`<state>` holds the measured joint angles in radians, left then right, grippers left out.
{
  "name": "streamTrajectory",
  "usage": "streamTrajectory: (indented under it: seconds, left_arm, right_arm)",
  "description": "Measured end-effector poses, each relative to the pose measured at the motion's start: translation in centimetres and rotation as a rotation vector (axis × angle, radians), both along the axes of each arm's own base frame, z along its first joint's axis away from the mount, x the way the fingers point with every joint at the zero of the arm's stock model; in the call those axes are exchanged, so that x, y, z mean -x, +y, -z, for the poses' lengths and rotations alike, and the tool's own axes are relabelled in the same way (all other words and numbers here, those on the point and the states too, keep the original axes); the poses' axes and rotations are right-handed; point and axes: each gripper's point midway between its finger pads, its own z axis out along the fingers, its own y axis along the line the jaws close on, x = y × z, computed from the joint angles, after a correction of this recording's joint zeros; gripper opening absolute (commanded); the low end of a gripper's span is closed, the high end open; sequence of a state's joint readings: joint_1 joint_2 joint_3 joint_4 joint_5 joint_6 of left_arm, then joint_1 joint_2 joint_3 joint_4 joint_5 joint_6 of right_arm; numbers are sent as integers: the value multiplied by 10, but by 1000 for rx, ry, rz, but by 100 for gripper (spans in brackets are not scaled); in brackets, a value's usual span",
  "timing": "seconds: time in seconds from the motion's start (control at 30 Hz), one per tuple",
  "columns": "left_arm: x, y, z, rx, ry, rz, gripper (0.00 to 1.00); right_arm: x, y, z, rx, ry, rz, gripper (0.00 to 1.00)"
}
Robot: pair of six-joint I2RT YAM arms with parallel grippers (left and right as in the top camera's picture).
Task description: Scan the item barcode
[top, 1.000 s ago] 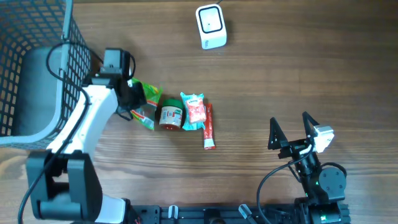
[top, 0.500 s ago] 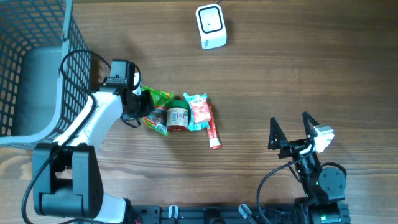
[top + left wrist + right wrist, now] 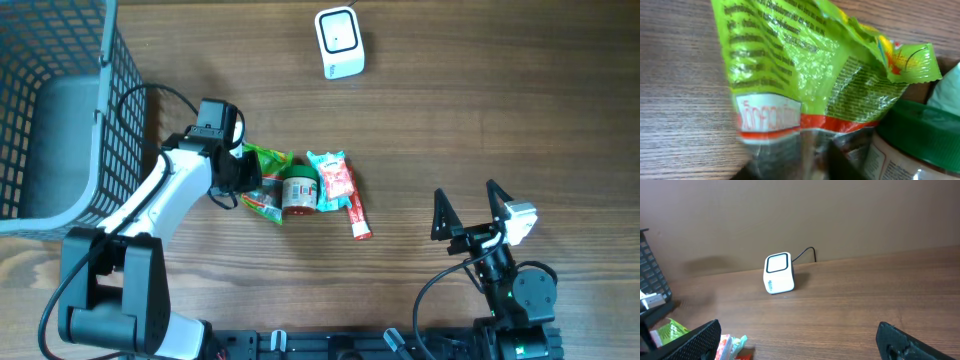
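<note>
Sitting at green snack packet (image 3: 266, 168): left gripper (image 3: 243, 178), cannot tell if pinching | packet on table (image 3: 480, 110) against green-lidded jar (image 3: 298, 190), well apart from barcode scanner (image 3: 339, 42), likely first up | right gripper (image 3: 467, 200) spread wide, parked clear.

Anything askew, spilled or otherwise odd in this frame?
Nothing looks spilled or broken. The crumpled green packet is bunched right up against the jar, and the jar appears to lie on its side rather than upright.
</note>
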<state>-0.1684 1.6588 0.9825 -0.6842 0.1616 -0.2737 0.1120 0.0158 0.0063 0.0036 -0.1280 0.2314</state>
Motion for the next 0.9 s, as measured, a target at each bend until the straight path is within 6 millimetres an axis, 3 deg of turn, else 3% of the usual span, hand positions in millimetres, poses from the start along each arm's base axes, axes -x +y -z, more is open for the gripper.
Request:
streamTrajectory:
  seconds: [0.13, 0.23, 0.37, 0.53, 0.63, 0.9]
  left_arm:
    - [4, 0, 2, 2, 15, -17, 77]
    - [4, 1, 2, 2, 16, -20, 100]
    - [-2, 1, -10, -4, -1, -29, 100]
    - [-48, 7, -102, -37, -240, -54, 100]
    - [-65, 8, -140, -29, -372, -66, 100]
    - [-67, 9, -146, -31, -390, -70, 100]
  right_arm:
    - [0, 0, 0, 0, 0, 0, 100]
    - [0, 0, 0, 0, 0, 0, 100]
    - [0, 0, 0, 0, 0, 0, 100]
    - [0, 0, 0, 0, 0, 0, 100]
    - [0, 0, 0, 0, 0, 0, 100]
    - [0, -1, -1, -4, -5, 6, 100]
